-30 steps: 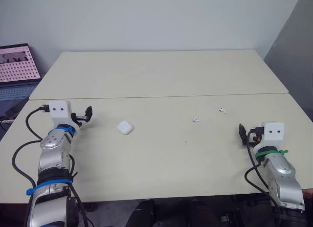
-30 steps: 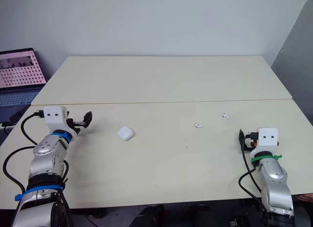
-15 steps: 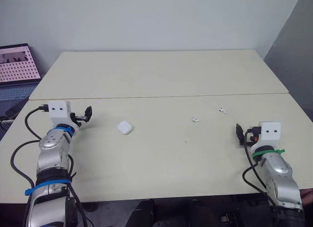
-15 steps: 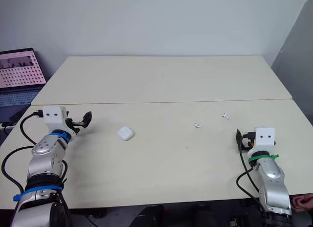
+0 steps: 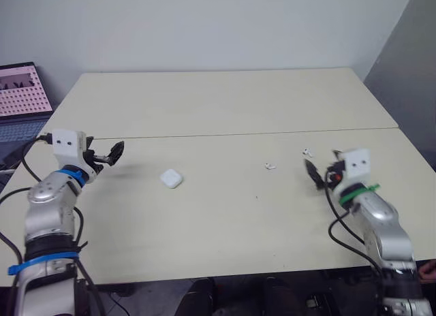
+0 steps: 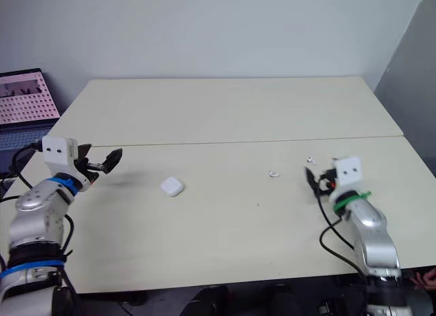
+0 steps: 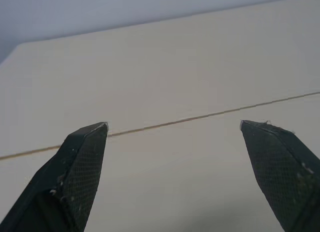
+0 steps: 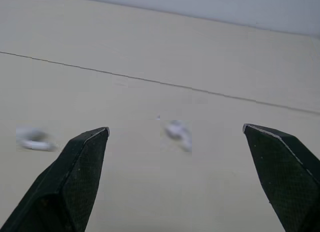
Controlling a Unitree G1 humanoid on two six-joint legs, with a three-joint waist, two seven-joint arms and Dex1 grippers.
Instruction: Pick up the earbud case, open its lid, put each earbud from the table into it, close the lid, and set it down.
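— Where's the case?
— Left of centre in the head views, flat on the table, lid shut, nothing touching it.
— And the earbuds?
— One earbud lies right of centre. The second earbud is further right and a little higher. Both are loose on the table.
— The grippers?
— The left gripper hovers near the left edge, well apart from the case, fingers wide. The right gripper is just below the second earbud, fingers wide too, holding nothing.
— Anything else?
— A laptop, upper left.
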